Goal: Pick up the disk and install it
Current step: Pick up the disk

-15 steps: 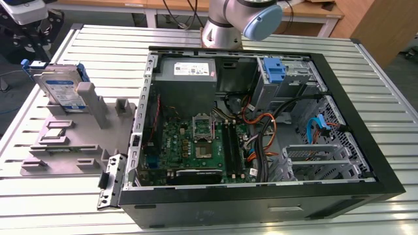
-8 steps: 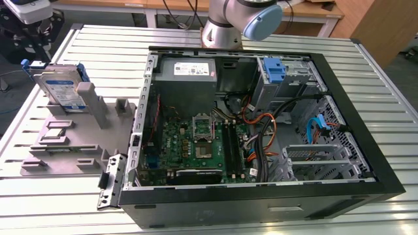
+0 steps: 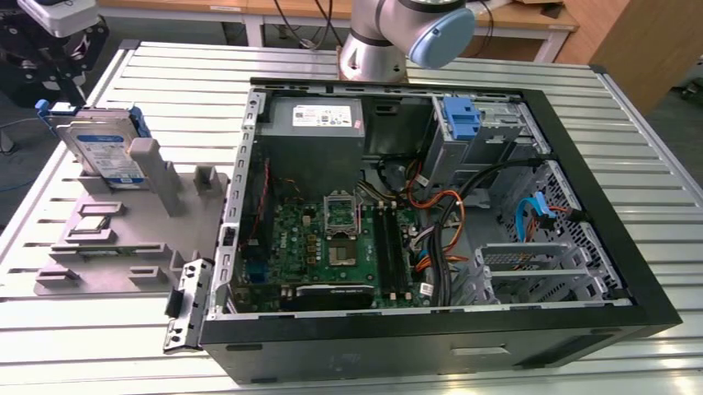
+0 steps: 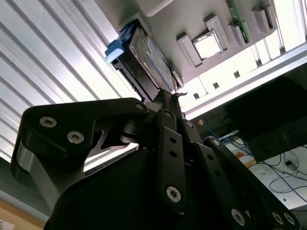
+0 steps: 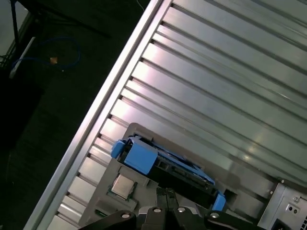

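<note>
The disk (image 3: 104, 152) stands upright in a grey holder (image 3: 132, 226) at the exterior view's left, beside the open case (image 3: 615, 247). The claw (image 3: 64, 90) hangs just above the disk; whether it is spread or pressed together cannot be told.

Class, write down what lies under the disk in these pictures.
The disk stands on edge on a grey fixture plate, which lies on the slatted metal table. The plate's upright posts partly cover its lower edge, hiding the contact there.
</note>
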### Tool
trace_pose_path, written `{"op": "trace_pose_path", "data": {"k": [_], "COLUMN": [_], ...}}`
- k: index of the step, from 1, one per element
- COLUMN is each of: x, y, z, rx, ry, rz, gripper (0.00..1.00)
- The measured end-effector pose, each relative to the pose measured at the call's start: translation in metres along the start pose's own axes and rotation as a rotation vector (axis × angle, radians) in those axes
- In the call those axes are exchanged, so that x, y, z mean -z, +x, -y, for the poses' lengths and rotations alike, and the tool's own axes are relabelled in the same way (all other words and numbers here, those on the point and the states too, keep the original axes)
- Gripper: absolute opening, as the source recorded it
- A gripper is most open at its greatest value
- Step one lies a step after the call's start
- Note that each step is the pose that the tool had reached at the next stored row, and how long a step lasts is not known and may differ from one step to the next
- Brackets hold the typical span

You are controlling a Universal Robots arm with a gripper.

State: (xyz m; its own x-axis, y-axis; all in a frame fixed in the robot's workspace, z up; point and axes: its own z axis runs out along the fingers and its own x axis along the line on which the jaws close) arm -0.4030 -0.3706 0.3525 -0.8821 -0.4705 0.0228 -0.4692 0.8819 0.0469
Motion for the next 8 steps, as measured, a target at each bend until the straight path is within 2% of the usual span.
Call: {"op": "trace_pose_path", "data": {"k": [8], "x": [-0.0002], "y": [0.0000], "z": [0.0000], "rx": [0.082], "ry": [0.0020], "rz": [-0.0035], "gripper": [0.11]}}
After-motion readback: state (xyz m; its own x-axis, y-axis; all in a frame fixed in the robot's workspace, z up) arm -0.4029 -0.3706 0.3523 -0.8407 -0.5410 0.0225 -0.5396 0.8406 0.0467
